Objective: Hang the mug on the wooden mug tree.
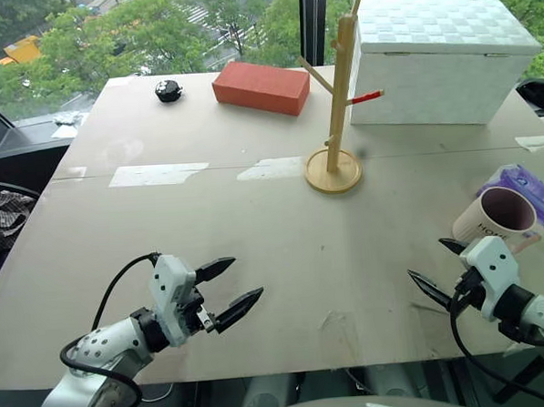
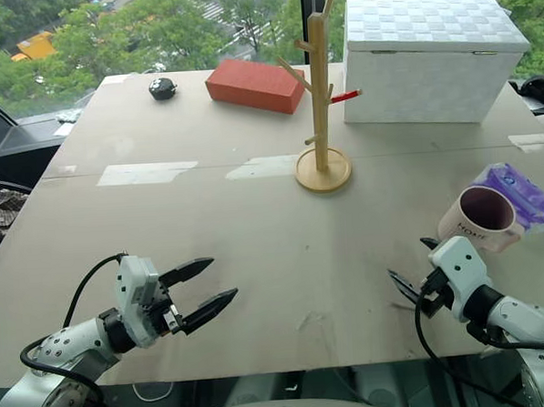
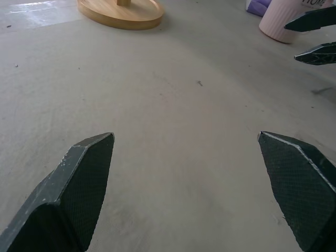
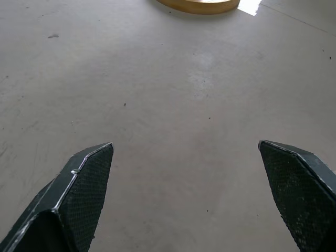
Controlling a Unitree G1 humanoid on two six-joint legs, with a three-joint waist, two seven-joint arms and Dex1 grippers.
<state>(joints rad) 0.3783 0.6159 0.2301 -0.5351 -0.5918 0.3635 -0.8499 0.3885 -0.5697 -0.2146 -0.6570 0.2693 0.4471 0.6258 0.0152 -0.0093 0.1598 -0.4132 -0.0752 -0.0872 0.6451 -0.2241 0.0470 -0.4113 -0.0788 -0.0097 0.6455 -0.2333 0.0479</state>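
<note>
The cream mug (image 1: 494, 217) with a maroon inside stands upright near the table's right edge; its handle shows at its lower right. The wooden mug tree (image 1: 340, 100) rises from its round base (image 1: 332, 171) at mid-table, farther back, with one red peg pointing right. My right gripper (image 1: 425, 258) hovers open just in front and to the left of the mug, apart from it, nothing between its fingers. My left gripper (image 1: 248, 277) is open and empty over the near left of the table. The left wrist view catches the mug (image 3: 286, 23) and the tree's base (image 3: 121, 13).
A red brick (image 1: 261, 87) and a small black object (image 1: 168, 90) lie at the back. A large white box (image 1: 438, 58) stands behind the tree on the right. A purple packet (image 1: 531, 190) lies against the mug. The table's front edge runs under both grippers.
</note>
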